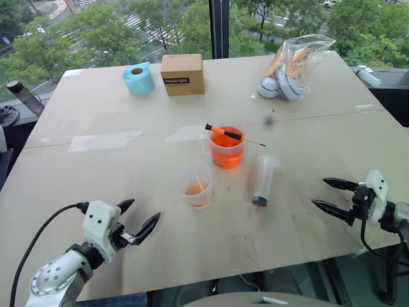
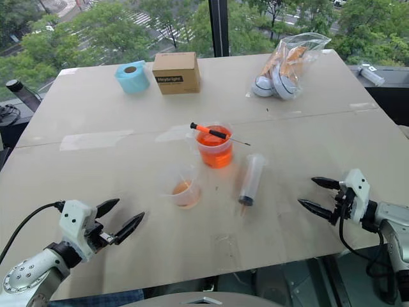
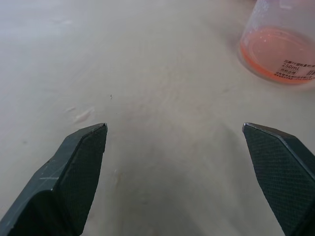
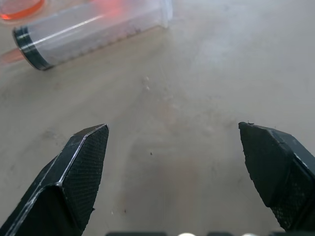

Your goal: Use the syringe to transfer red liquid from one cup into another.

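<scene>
Clear plastic syringe [image 1: 263, 180]; matt table [image 1: 96, 192]; cardboard box [image 1: 182, 74].

**Right gripper spread wide over bare surface, syringe lying ahead**

The right gripper [image 4: 172, 130] is hanging just above the pale surface [image 4: 206, 73], its two black textured fingers [image 4: 81, 162] standing far apart with nothing between them. Beyond the fingers, toward eleven o'clock from the gripper, the syringe [image 4: 93, 32] is lying on its side on the surface, well apart from both fingertips. Its clear barrel is showing a black plunger seal at one end and a reddish glow near the other. Past the seal end, a faint orange tip is resting on the surface. At the far corner past the syringe, a patch of red liquid [image 4: 19, 7] is showing in the base of a clear cup.
</scene>
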Action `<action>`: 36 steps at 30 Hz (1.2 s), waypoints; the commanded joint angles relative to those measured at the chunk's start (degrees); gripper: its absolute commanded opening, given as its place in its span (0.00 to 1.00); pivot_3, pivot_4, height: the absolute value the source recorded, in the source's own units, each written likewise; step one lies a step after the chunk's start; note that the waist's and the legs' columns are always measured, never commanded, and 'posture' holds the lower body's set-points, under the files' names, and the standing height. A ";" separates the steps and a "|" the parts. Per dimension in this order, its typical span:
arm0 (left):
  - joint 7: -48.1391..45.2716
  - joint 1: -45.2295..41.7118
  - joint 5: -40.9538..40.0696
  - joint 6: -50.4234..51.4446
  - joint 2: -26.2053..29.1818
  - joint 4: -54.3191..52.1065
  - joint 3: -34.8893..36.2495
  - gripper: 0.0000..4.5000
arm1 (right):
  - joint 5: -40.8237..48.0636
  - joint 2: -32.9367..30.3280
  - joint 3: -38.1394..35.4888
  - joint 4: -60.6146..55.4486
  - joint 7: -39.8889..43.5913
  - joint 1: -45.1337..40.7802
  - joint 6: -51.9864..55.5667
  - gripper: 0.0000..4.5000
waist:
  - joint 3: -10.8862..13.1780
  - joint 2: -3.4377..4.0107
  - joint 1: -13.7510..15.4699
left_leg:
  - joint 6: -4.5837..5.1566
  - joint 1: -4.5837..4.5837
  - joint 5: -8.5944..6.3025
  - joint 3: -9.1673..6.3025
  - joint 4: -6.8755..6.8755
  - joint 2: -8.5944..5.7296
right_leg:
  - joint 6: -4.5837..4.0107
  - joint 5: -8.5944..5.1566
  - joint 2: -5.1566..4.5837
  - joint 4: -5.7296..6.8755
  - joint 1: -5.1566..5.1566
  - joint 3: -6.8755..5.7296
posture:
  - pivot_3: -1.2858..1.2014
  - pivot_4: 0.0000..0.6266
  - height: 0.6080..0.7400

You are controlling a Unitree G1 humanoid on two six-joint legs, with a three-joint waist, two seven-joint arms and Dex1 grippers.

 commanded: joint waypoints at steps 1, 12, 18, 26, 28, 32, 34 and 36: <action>-4.43 2.43 -4.78 2.22 3.42 -5.72 3.40 1.00 | 5.77 -1.13 -0.63 -8.96 -0.80 -3.96 6.28 0.99 | 0.03 -0.02 -0.32 | 0.00 0.00 0.00 0.00 0.00 0.00 | 0.00 0.00 0.00 0.01 -0.01 0.00 | 0.52 0.24 1.00; -7.88 -4.78 -22.97 13.62 17.56 -16.56 17.30 1.00 | 2.14 -2.17 16.70 -18.03 -10.17 -31.05 28.90 0.99 | 0.06 -0.03 0.13 | -0.14 -0.13 0.07 -0.08 0.00 -0.01 | -0.20 -0.11 -0.07 0.06 -0.22 -0.05 | 0.52 0.24 1.00; -4.02 -11.99 -28.07 19.07 22.31 -20.73 16.20 1.00 | 1.42 1.92 22.78 -16.34 -13.49 -41.20 39.04 0.99 | 0.09 -0.04 -0.28 | -0.30 -0.33 0.16 -0.02 -0.02 -0.04 | -0.01 0.00 -0.03 -0.05 -0.30 -0.03 | 0.52 0.24 1.00; 1.19 -17.60 -32.49 22.93 23.72 -23.05 14.72 1.00 | 0.45 4.58 26.56 -14.63 -14.97 -46.73 44.92 0.28 | 0.15 -0.04 -0.26 | -0.31 -0.31 0.16 -0.04 -0.04 -0.05 | 0.00 0.00 0.02 -0.03 -0.31 -0.04 | 0.52 0.24 1.00; 1.92 -17.82 -32.64 23.47 23.64 -23.20 14.50 1.00 | 0.36 5.14 26.50 -14.35 -15.51 -47.37 45.52 0.17 | 0.15 -0.04 -0.29 | -0.31 -0.30 0.16 -0.04 -0.03 -0.05 | 0.00 0.00 0.02 -0.01 -0.30 -0.04 | 0.52 0.24 1.00; 3.75 -18.18 -33.81 24.61 23.24 -23.36 14.34 1.00 | 1.85 5.31 24.87 -14.73 -15.21 -47.50 46.94 0.02 | 0.15 -0.04 -0.31 | -0.34 -0.30 0.18 -0.04 -0.03 -0.05 | 0.00 0.00 0.06 0.02 -0.31 -0.04 | 0.52 0.24 1.00; 4.82 -18.88 -34.94 25.11 23.12 -23.06 14.28 1.00 | 1.68 4.63 24.64 -14.88 -15.05 -47.39 46.73 0.02 | 0.16 -0.04 -0.30 | -0.34 -0.30 0.18 -0.04 -0.03 -0.05 | 0.01 0.00 0.06 0.02 -0.31 -0.04 | 0.52 0.24 1.00; 5.79 -19.87 -35.55 25.24 23.15 -22.86 13.73 1.00 | 1.81 3.73 23.73 -14.97 -14.93 -47.06 46.59 0.02 | 0.16 -0.05 -0.23 | -0.34 -0.30 0.18 -0.03 -0.03 -0.05 | 0.01 0.00 0.06 0.02 -0.31 -0.04 | 0.52 0.24 1.00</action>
